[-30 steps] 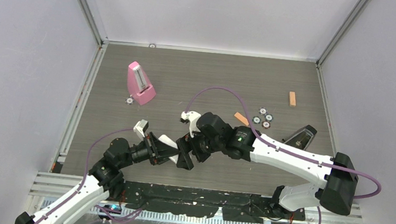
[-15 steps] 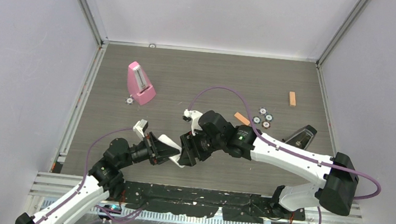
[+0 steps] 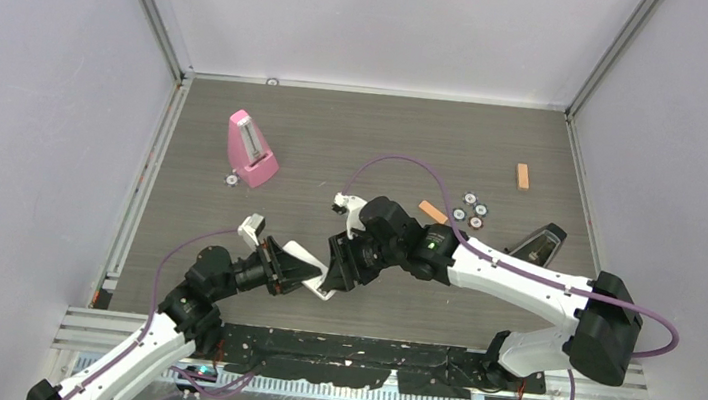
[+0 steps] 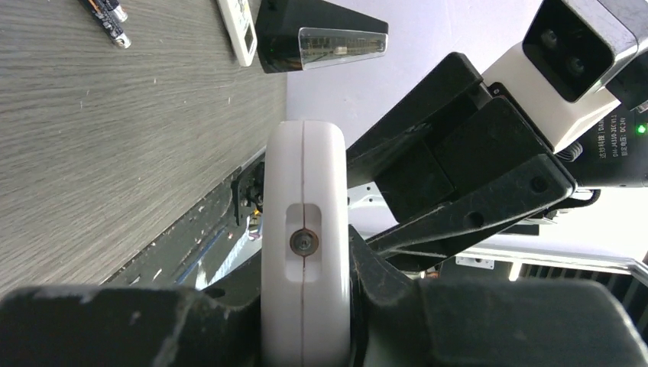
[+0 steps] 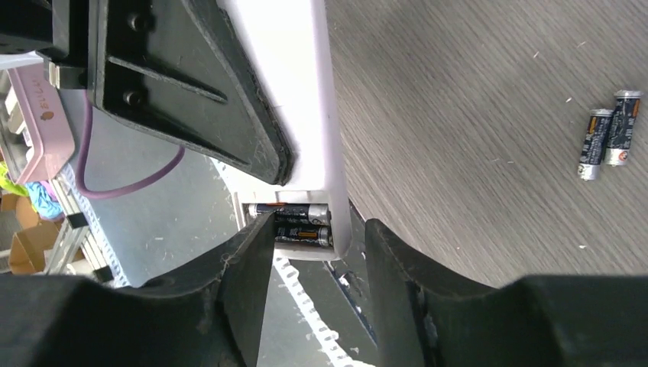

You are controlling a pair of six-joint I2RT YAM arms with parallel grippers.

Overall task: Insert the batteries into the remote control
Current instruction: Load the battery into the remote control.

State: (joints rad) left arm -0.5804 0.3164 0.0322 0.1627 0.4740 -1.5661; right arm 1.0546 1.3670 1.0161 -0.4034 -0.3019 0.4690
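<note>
My left gripper (image 3: 306, 273) is shut on the white remote control (image 3: 297, 251) and holds it on edge above the table; it grips the broad faces. In the right wrist view the remote (image 5: 321, 115) has its battery bay open at the near end, with two batteries (image 5: 294, 222) seated in it. My right gripper (image 5: 319, 229) is open and straddles that end. Its left finger (image 5: 244, 283) touches the seated batteries and its right finger (image 5: 397, 283) stands off the remote. Two loose batteries (image 5: 607, 134) lie on the table, also seen in the left wrist view (image 4: 107, 15).
A pink metronome (image 3: 251, 150) stands at the back left and a black metronome (image 3: 538, 243) at the right. Several coin discs (image 3: 470, 210) and two orange blocks (image 3: 431, 212) (image 3: 523, 176) lie behind the right arm. A second white remote (image 4: 237, 27) lies by the black metronome.
My right gripper has shifted slightly down along the remote's end. The left gripper has kept its hold, nearly still.
</note>
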